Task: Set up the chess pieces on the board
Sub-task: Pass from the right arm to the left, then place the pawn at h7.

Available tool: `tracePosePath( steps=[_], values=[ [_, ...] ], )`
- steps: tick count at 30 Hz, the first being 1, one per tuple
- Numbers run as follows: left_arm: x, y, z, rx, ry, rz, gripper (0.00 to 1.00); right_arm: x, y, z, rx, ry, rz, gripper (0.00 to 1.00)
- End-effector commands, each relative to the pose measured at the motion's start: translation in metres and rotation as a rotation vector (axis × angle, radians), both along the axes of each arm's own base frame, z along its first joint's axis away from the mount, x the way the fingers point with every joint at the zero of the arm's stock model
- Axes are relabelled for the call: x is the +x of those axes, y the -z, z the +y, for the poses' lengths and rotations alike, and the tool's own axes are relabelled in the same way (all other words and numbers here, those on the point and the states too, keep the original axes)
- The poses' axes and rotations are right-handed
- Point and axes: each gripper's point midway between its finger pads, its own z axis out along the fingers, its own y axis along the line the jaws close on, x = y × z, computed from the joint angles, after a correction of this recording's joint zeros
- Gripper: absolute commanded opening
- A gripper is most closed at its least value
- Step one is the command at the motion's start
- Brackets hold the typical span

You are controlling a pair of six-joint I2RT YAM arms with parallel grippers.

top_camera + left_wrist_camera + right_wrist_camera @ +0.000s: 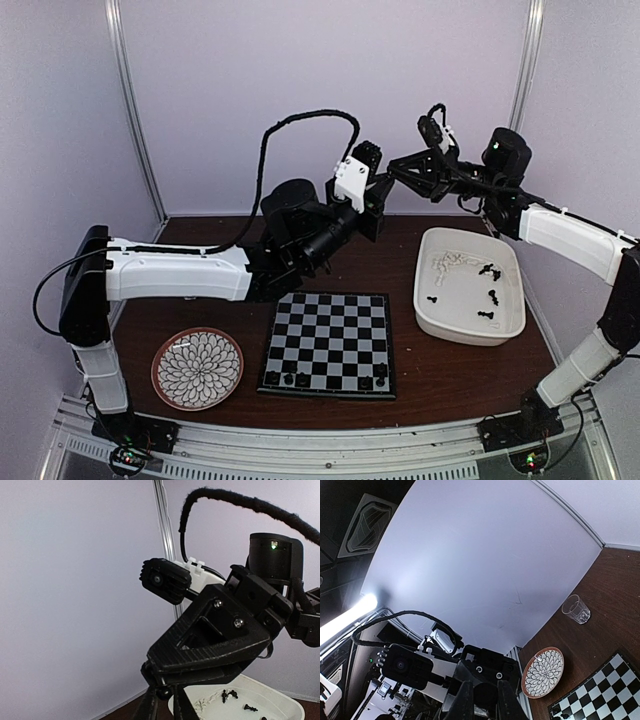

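Brown table (450, 375) | white tub (455, 308): black, white chess pieces (491, 295) | patterned plate (197, 368)

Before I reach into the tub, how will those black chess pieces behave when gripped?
Probably light and stiff: each black chess piece looks smaller than one chessboard square. Likely to tip or skid when nudged, since several sit scattered loose on the smooth-looking floor of the white tub.
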Motion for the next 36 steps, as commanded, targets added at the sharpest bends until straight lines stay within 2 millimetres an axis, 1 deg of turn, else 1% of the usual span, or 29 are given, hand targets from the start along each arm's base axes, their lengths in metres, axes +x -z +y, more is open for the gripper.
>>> tracePosePath(
  steps=[1, 4, 6, 7, 9, 10, 13, 15, 17, 18, 19, 20, 21, 23, 24, 26, 27, 28, 29, 30, 31, 34, 36],
  values=[
    [-0.001, -0.026, 0.003, -0.072, 0.007, -0.036, 0.1, -0.008, 0.007, 0.005, -0.022, -0.025, -0.014, 0.11],
    [-0.004, -0.029, 0.002, -0.069, 0.027, -0.024, 0.06, -0.008, 0.012, 0.005, -0.034, -0.024, -0.019, 0.12],
    [-0.006, -0.03, 0.004, -0.071, 0.035, -0.013, 0.05, -0.008, 0.012, 0.005, -0.037, -0.026, -0.024, 0.14],
    [-0.006, -0.031, 0.005, -0.071, 0.037, -0.005, 0.04, -0.007, 0.012, 0.005, -0.037, -0.027, -0.028, 0.18],
    [-0.007, -0.03, 0.008, -0.065, 0.041, 0.014, 0.03, -0.008, 0.004, 0.001, -0.03, -0.031, -0.053, 0.31],
    [-0.008, -0.028, 0.009, -0.053, 0.043, 0.028, 0.02, -0.008, -0.001, -0.003, -0.027, -0.032, -0.068, 0.36],
    [-0.011, -0.016, 0.018, 0.026, 0.043, 0.094, 0.01, -0.005, -0.022, -0.025, -0.016, -0.011, -0.117, 0.45],
    [-0.012, -0.004, 0.029, 0.103, 0.046, 0.18, 0.01, 0.002, -0.026, -0.045, -0.029, 0.025, -0.129, 0.5],
    [-0.011, 0.015, 0.045, 0.195, 0.049, 0.295, 0.01, 0.008, -0.019, -0.063, -0.055, 0.056, -0.135, 0.52],
    [-0.009, 0.024, 0.053, 0.242, 0.053, 0.367, 0.0, 0.014, -0.01, -0.074, -0.076, 0.085, -0.132, 0.52],
    [-0.008, 0.037, 0.063, 0.302, 0.059, 0.454, 0.0, 0.017, -0.002, -0.082, -0.101, 0.108, -0.127, 0.52],
    [-0.009, 0.047, 0.072, 0.352, 0.077, 0.536, 0.0, 0.021, 0.008, -0.089, -0.132, 0.133, -0.127, 0.53],
    [-0.005, 0.057, 0.084, 0.389, 0.086, 0.633, 0.0, 0.024, 0.019, -0.095, -0.169, 0.156, -0.112, 0.53],
    [-0.011, 0.078, 0.102, 0.48, 0.149, 0.818, 0.0, 0.023, 0.043, -0.103, -0.271, 0.184, -0.128, 0.53],
    [-0.017, 0.092, 0.11, 0.537, 0.182, 0.918, 0.0, 0.022, 0.05, -0.106, -0.319, 0.203, -0.143, 0.53],
    [-0.028, 0.111, 0.127, 0.634, 0.216, 1.073, 0.0, 0.021, 0.057, -0.11, -0.387, 0.226, -0.181, 0.54],
    [-0.04, 0.125, 0.138, 0.711, 0.23, 1.156, 0.0, 0.021, 0.06, -0.112, -0.412, 0.236, -0.187, 0.54],
    [-0.048, 0.131, 0.144, 0.764, 0.241, 1.196, 0.0, 0.022, 0.064, -0.113, -0.436, 0.244, -0.19, 0.54],
    [-0.051, 0.138, 0.147, 0.808, 0.243, 1.213, 0.0, 0.023, 0.067, -0.115, -0.453, 0.249, -0.192, 0.54],
    [-0.058, 0.149, 0.157, 0.873, 0.235, 1.267, 0.0, 0.023, 0.07, -0.115, -0.463, 0.253, -0.192, 0.54],
    [-0.063, 0.154, 0.162, 0.915, 0.238, 1.291, 0.0, 0.023, 0.072, -0.116, -0.468, 0.255, -0.189, 0.54],
    [-0.074, 0.168, 0.174, 0.988, 0.241, 1.336, 0.0, 0.022, 0.077, -0.115, -0.469, 0.254, -0.182, 0.54],
    [-0.08, 0.181, 0.184, 1.044, 0.229, 1.376, 0.0, 0.021, 0.079, -0.114, -0.465, 0.25, -0.179, 0.54]
  ],
)
